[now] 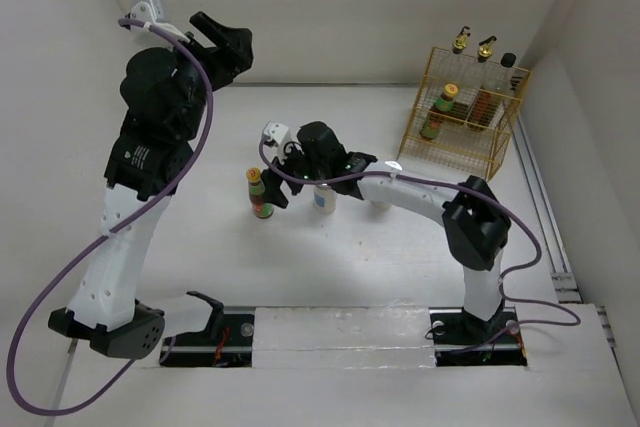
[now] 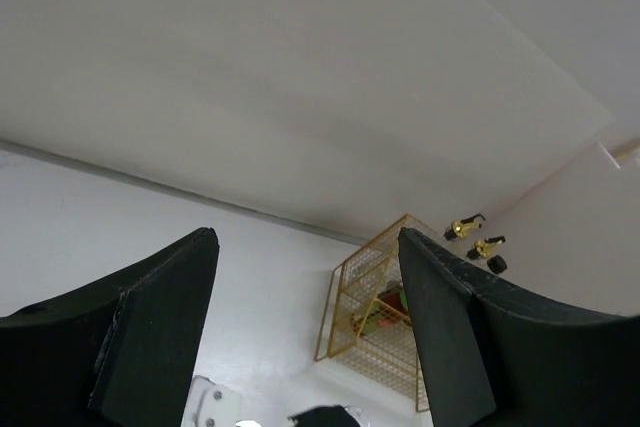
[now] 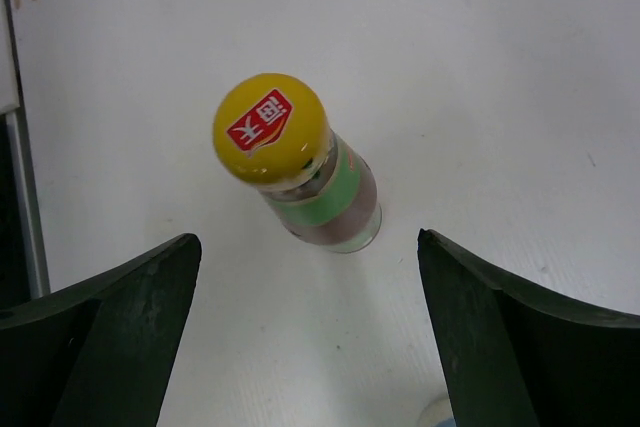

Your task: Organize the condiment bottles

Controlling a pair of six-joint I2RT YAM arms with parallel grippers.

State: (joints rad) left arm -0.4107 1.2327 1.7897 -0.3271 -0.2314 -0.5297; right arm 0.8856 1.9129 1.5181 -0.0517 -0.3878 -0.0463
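A red-labelled sauce bottle with a yellow cap stands upright on the white table. My right gripper is open just beside it. In the right wrist view the bottle stands ahead of the open gripper, not between the fingers. A white shaker stands next to the right wrist. My left gripper is raised high at the back left, open and empty; it also shows in the left wrist view. Two more sauce bottles sit inside the yellow wire rack.
Tall clear bottles with gold pourers and a black cap stand in the rack's back row. The rack sits against the back right walls. White walls enclose the table on three sides.
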